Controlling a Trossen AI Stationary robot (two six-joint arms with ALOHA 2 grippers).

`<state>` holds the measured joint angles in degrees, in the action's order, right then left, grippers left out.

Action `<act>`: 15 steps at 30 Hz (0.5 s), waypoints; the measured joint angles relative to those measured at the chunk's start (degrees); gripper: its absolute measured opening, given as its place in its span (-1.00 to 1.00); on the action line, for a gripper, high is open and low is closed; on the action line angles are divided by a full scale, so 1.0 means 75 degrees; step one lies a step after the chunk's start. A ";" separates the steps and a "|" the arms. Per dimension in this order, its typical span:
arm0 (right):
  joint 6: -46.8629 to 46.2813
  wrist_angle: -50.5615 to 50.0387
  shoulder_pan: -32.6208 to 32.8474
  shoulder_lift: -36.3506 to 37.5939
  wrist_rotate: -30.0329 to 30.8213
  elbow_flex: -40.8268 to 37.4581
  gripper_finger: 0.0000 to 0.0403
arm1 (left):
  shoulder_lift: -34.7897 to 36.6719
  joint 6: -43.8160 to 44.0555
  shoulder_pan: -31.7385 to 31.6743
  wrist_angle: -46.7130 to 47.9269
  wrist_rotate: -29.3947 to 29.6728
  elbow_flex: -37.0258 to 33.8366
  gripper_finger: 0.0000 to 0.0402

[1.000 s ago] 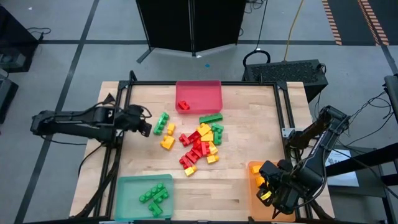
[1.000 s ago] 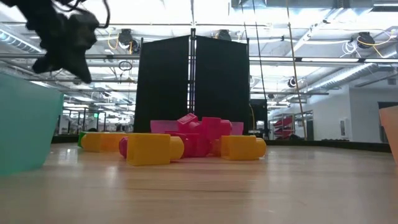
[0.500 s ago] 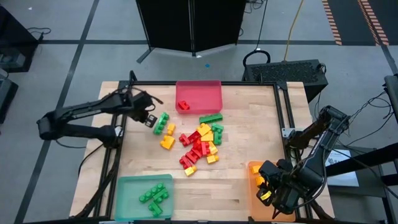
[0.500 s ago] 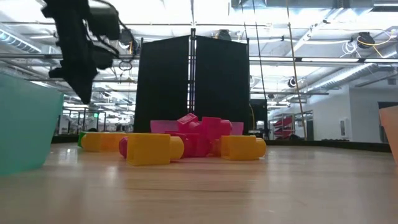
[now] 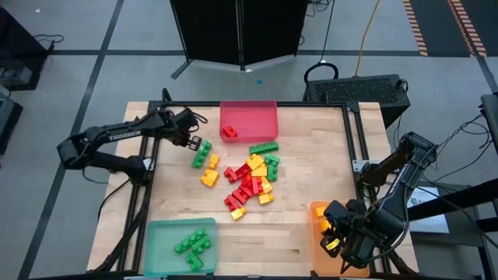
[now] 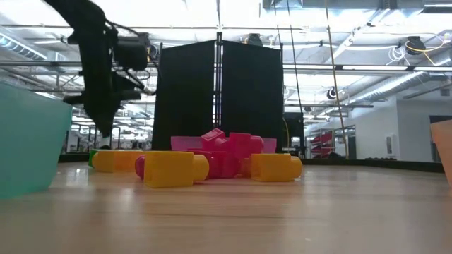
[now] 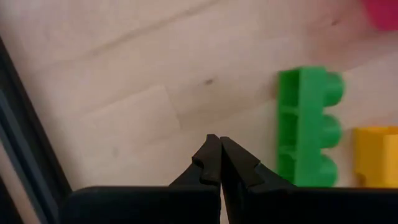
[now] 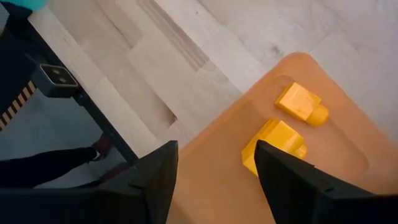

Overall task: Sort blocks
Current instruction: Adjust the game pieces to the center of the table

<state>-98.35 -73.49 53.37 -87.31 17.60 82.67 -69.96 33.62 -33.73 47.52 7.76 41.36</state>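
Red, green and yellow blocks lie heaped at the table's middle (image 5: pixel 249 179). A green block (image 5: pixel 202 152) and two yellow ones (image 5: pixel 210 177) lie apart on the heap's left. My left gripper (image 5: pixel 191 139) hovers just left of that green block (image 7: pixel 308 127) with its fingers shut (image 7: pixel 214 142), holding nothing. My right gripper (image 5: pixel 333 233) waits open (image 8: pixel 214 158) over the orange tray (image 8: pixel 323 186), where two yellow blocks (image 8: pixel 298 102) lie. In the low view the left arm (image 6: pixel 106 70) hangs above the blocks (image 6: pixel 169 168).
A red tray (image 5: pixel 261 117) at the far edge holds one red block (image 5: pixel 229 131). A green tray (image 5: pixel 159 249) at the near left corner holds several green blocks (image 5: pixel 193 246). A black frame (image 5: pixel 156 117) runs along the table's edges. Bare wood lies right of the heap.
My left gripper has swung from the table's left edge toward the far edge and a little rightward, and has come lower, ending beside the lone green block. Nothing on the table has shifted.
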 joint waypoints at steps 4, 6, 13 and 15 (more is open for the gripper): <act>0.0002 0.0017 0.0017 0.0000 0.0073 0.0000 0.03 | -0.0009 0.0214 0.0097 -0.0300 -0.0002 -0.0460 -1.00; 0.0041 0.0017 0.0017 0.0000 0.0073 0.0000 0.03 | 0.0082 0.0417 0.0231 -0.0572 0.0004 -0.0624 -1.00; 0.0117 0.0041 0.0017 0.0000 0.0077 0.0000 0.03 | -0.0030 0.0925 0.0737 -0.1638 0.0090 -0.1119 -1.00; 0.0152 0.0083 0.0017 0.0000 0.0079 0.0000 0.03 | -0.0131 0.1045 0.0887 -0.1878 0.0215 -0.1183 -1.00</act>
<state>-97.21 -72.87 53.49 -87.31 18.20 82.67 -70.94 41.46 -27.07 33.43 9.38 32.48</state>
